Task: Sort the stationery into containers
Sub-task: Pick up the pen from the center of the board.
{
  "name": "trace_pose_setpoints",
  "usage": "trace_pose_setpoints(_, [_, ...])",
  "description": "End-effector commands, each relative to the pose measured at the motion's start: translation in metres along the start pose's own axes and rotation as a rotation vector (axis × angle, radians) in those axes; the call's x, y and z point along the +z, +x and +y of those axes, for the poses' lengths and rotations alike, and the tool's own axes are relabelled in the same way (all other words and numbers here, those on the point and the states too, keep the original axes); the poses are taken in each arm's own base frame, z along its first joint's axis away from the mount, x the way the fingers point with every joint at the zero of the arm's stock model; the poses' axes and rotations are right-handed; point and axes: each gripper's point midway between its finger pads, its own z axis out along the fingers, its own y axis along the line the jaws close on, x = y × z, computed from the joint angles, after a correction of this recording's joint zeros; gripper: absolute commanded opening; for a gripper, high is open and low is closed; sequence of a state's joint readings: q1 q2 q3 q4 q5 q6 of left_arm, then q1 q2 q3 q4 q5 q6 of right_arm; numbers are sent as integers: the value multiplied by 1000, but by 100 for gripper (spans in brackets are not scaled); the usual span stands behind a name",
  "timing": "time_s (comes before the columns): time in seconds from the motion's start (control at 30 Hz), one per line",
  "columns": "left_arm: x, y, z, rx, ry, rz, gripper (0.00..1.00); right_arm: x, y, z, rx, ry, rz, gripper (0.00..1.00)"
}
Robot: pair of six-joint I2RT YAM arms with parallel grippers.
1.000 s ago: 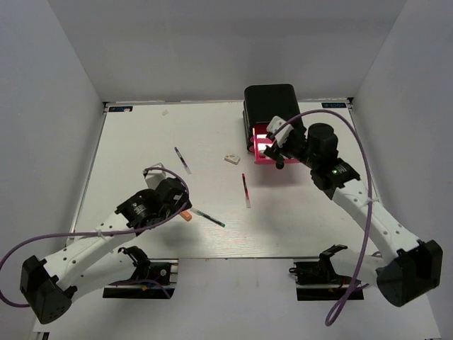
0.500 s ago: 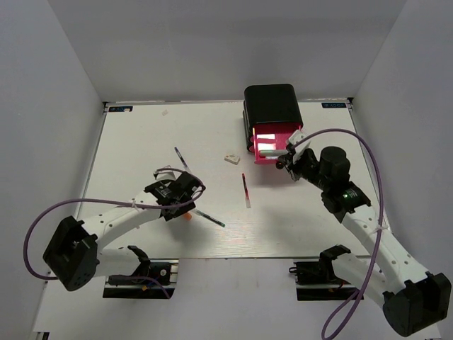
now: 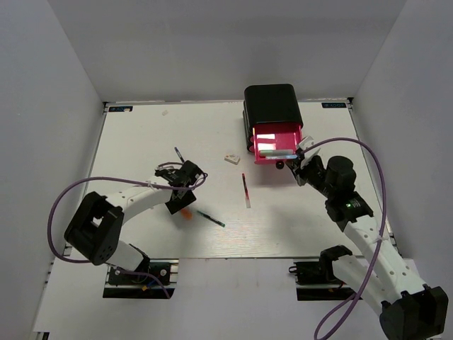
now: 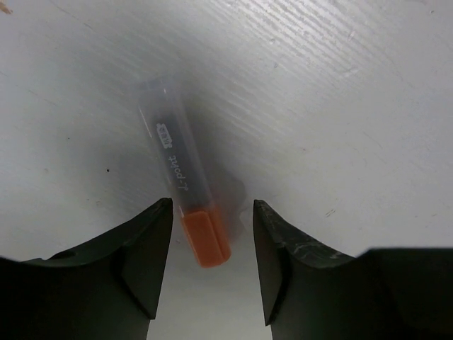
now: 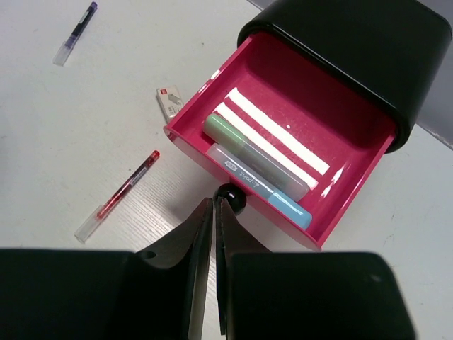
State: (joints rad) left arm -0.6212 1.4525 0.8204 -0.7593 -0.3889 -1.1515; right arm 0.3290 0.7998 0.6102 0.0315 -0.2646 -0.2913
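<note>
small white print runs along the barrel of the grey orange-capped pen [image 4: 177,159]; it looks like "t-pod" but cannot be read with certainty. a white label with dark print is seen on the light blue marker tube [image 5: 258,183], and a red-printed label on the tiny white block [image 5: 170,100]; neither can be made out.

the pen's grey end is blurred in the left wrist view. only one pink-red drawer [image 5: 212,81] is shown, standing open from the glossy black case [image 5: 368,49]; what lies under it is hidden.

the left gripper [image 4: 212,205] is held partly open, with nothing gripped. the pen's orange cap lies on the table [image 4: 340,85] between the fingertips, a gap on each side.

the right gripper [image 5: 214,205] is closed to a thin slit on nothing, its tips just beside the round black knob [image 5: 232,195]. the blue tube and the pale green marker tube [image 5: 233,134] lie side by side in the drawer. the thin red pen [image 5: 117,198] and dark teal pen [image 3: 211,217] lie on the table.
</note>
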Motion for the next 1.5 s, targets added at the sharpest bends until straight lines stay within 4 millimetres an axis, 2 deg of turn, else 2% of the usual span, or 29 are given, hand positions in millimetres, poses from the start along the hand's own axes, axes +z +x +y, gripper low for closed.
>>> trace_pose_setpoints(0.0, [-5,-15,-11,-73,-1,-14,59,-2,-12,-6,2,29,-56,12])
trace_pose_setpoints(0.2, [10,-1,4,-50,-68,41,53,-5,-11,-10,7,47,-61,12])
trace_pose_setpoints(0.47, [18,-2,12,-75,-61,43,59,-5,-10,-11,13,46,-62,12])
trace_pose_setpoints(0.57, [23,0,16,-66,-84,52,49,-6,-8,-12,15,48,-60,12])
trace_pose_setpoints(0.6, [23,0,17,-57,-83,53,41,-6,-9,-11,14,47,-62,12])
trace_pose_setpoints(0.7, [21,-1,16,-57,-83,53,26,-7,-8,-12,15,50,-62,12])
trace_pose_setpoints(0.73, [15,-8,10,-57,-62,42,19,-7,-7,-11,14,50,-60,13])
trace_pose_setpoints(0.77, [10,-16,9,-61,-62,11,16,-7,-7,-11,12,49,-61,18])
trace_pose_setpoints(0.8, [3,-21,11,-60,-69,0,14,-7,-7,-11,14,46,-62,45])
trace_pose_setpoints(0.87, [-23,-43,-7,-38,25,-66,10,-6,-6,-12,20,53,-57,66])
trace_pose_setpoints(0.9, [-35,-48,-16,-11,72,-76,9,-5,-4,-12,28,53,-52,73])
trace_pose_setpoints(0.93, [-50,-61,-33,0,154,-104,7,-5,-4,-12,29,52,-53,76])
trace_pose_setpoints(0.97, [-62,-62,-44,90,230,-100,2,-4,-3,-13,29,52,-49,76])
trace_pose_setpoints(1.0, [-78,-70,-56,135,317,-124,2,-4,-2,-14,33,59,-46,73])
trace_pose_setpoints(1.03, [-96,-83,-82,178,446,-177,2,-4,-1,-14,34,62,-43,63])
trace_pose_setpoints(1.07, [-108,-77,-97,331,559,-166,1,-3,1,-13,38,57,-37,56])
trace_pose_setpoints(1.13, [-137,-84,-123,447,714,-216,1,-4,-1,-16,40,71,-43,42])
trace_pose_setpoints(1.17, [-150,-80,-144,566,842,-230,1,-4,1,-18,47,81,-40,30])
trace_pose_setpoints(1.2, [-157,-81,-154,605,889,-239,1,-3,1,-18,48,85,-41,27])
trace_pose_setpoints(1.23, [-178,-82,-171,662,992,-249,0,-3,3,-22,53,102,-35,24])
trace_pose_setpoints(1.27, [-174,-81,-185,709,1020,-247,0,-4,3,-25,53,117,-38,21])
trace_pose_setpoints(1.3, [-190,-88,-201,765,1072,-294,0,-4,4,-28,54,129,-35,21])
trace_pose_setpoints(1.37, [-200,-87,-222,840,1144,-303,0,-5,5,-36,59,174,-29,20])
trace_pose_setpoints(1.4, [-200,-95,-240,868,1156,-324,0,-6,7,-43,60,209,-28,20])
trace_pose_setpoints(1.43, [-204,-91,-251,899,1187,-323,0,-7,7,-45,60,219,-29,20])
trace_pose_setpoints(1.47, [-219,-101,-265,919,1229,-374,0,-6,6,-42,60,216,-29,20])
